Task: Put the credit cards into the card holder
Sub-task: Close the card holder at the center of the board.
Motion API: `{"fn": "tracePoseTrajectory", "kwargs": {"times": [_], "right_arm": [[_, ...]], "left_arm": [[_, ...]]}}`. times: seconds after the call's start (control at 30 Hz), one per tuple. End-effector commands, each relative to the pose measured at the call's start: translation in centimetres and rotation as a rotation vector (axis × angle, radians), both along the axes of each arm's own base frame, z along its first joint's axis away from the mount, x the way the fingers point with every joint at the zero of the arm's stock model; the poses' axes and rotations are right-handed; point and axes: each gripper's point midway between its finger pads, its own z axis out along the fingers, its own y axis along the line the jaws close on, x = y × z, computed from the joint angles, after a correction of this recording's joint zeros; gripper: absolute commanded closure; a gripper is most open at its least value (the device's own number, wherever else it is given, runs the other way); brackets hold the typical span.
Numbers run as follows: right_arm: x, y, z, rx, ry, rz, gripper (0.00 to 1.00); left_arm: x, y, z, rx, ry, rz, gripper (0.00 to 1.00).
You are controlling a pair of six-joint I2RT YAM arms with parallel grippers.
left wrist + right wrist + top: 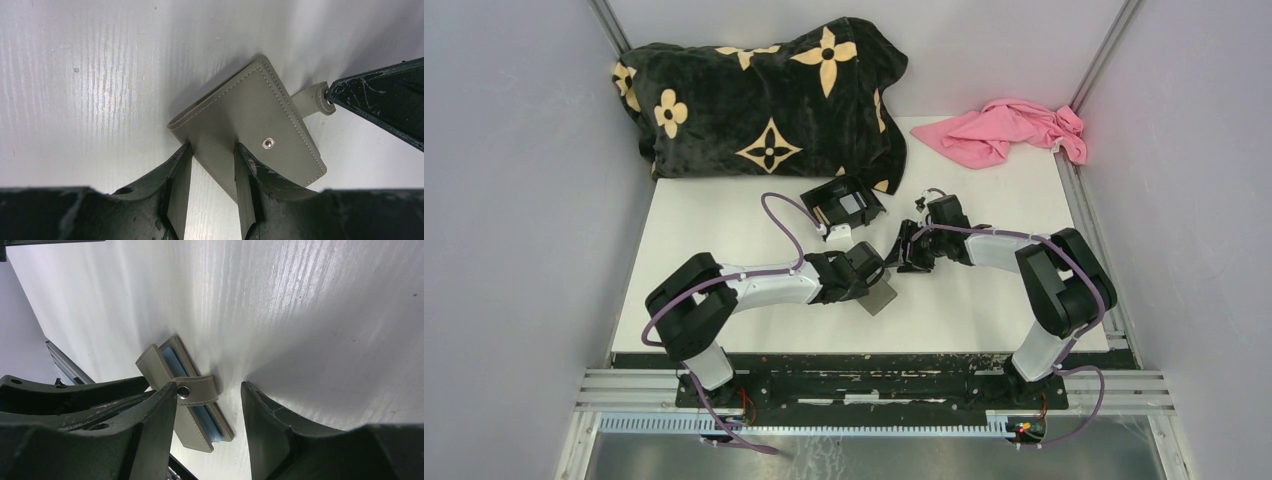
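The card holder (250,125) lies folded at the table's (75,75) centre, gripped at its near corner by the left pincer (212,150). The right pincer (209,386) stands wide astride the loose clasp tab (197,390), one finger touching its snap. Working the clasp seems to be the step in hand. Next, the right should pinch that tab squarely while the left steadies the holder.

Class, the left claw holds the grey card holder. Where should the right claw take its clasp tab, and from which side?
Pinch the clasp tab near its snap stud, across its flat faces. It juts past the edge of the card holder away from the left claw, so come from that side, where the right claw stands open.
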Motion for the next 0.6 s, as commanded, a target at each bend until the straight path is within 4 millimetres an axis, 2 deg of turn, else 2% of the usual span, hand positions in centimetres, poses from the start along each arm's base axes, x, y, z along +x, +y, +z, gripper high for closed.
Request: {"fn": "tracePoseTrajectory", "kwargs": {"times": [0.0,0.57], "right_arm": [[0.8,0.1,1.4,0.041,-0.046,-0.023,0.44],[1.4,-0.1,3.5,0.093,-0.078,-0.058,0.42]], "left_arm": [[-0.2,0.9,-1.3,0.077,0.010,-0.024,0.56],[-0.3,1.0,-1.4,0.080,0.014,-0.024,0.56]]}}
